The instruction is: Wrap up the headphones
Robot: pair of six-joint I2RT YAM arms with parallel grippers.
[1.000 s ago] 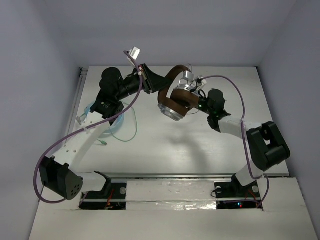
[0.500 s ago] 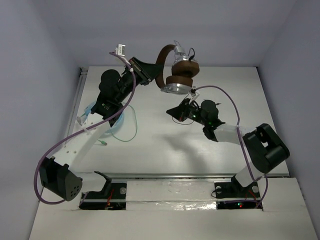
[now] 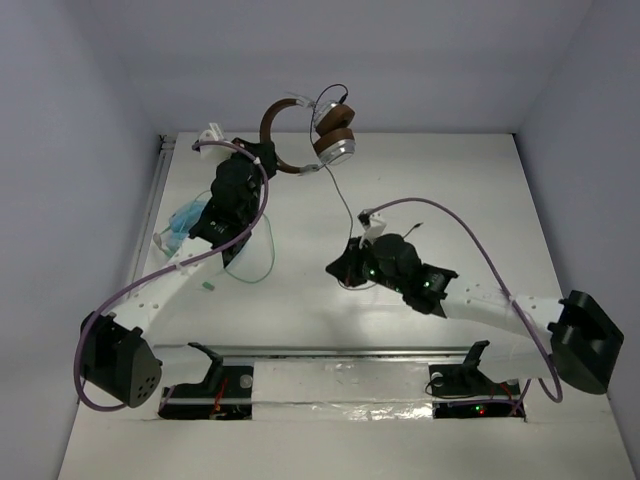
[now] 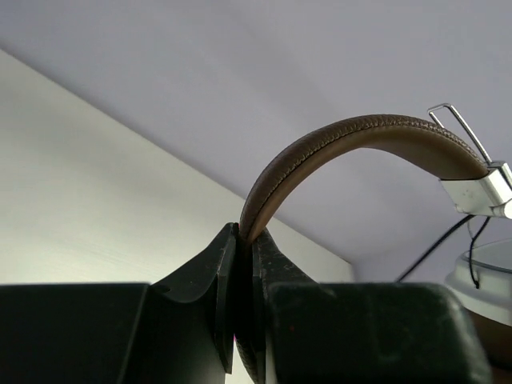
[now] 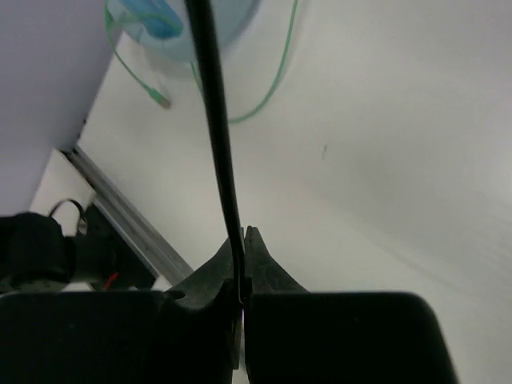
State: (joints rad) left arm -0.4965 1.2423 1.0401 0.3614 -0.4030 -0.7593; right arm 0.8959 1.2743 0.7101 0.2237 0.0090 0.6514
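Observation:
The headphones [image 3: 312, 132] hang in the air over the table's far edge, ear cups together. My left gripper [image 3: 270, 155] is shut on their brown headband [image 4: 352, 140], which is pinched between the jaws of the left gripper [image 4: 246, 236]. A silver ear cup [image 4: 488, 272] shows at the right edge of the left wrist view. The thin dark cable [image 3: 343, 205] runs down from the cups to my right gripper [image 3: 335, 270], low over mid-table. In the right wrist view the cable [image 5: 212, 104] is clamped in the shut right gripper [image 5: 242, 240].
Light-blue headphones [image 3: 185, 222] with a thin green cable [image 3: 262, 262] lie on the table's left side under the left arm; in the right wrist view the light-blue headphones [image 5: 160, 20] and the green cable [image 5: 272, 88] show too. A metal rail [image 5: 120, 212] runs along the table's near edge.
The left arm carried the headphones left and farther back. The right gripper left the ear cups, closed on the cable and drew back toward the near side, stretching the cable out.

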